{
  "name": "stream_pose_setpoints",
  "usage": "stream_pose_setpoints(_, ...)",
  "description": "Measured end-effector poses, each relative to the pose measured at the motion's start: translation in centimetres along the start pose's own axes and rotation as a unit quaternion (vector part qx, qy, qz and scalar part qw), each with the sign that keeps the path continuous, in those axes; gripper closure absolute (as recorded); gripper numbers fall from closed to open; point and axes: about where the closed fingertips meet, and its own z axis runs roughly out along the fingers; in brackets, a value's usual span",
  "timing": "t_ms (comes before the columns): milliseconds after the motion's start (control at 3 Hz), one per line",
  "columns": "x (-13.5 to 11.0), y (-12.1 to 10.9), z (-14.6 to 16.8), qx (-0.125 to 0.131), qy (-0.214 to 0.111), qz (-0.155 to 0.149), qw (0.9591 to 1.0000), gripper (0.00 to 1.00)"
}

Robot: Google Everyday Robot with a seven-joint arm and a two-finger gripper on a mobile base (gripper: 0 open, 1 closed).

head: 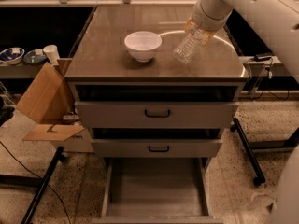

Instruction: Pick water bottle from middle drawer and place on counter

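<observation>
The water bottle (pixel 188 47), clear and ribbed, hangs tilted over the right half of the counter (pixel 105 50). Its upper end is in my gripper (pixel 200 28) and its lower end sits just above or on the glossy top; I cannot tell which. The gripper is starting to open around the bottle's upper end and is mostly covered by the white wrist. My arm comes in from the upper right. The middle drawer (pixel 154 186) stands pulled out at the bottom of the cabinet, its grey floor bare.
A white bowl (pixel 143 45) stands on the counter just left of the bottle. Two shut drawer fronts with black handles (pixel 157 113) sit above the open tray. An open cardboard box (pixel 44 101) is at the cabinet's left, and a black leg with casters (pixel 247 153) at its right.
</observation>
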Motion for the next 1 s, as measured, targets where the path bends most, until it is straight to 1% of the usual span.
stream_pose_setpoints(333,0.27,0.17,0.70,0.002,-0.002,0.013,0.9999,0.76)
stream_pose_setpoints(1000,0.54,0.57,1.59,0.008,-0.008,0.031,0.9995,0.30)
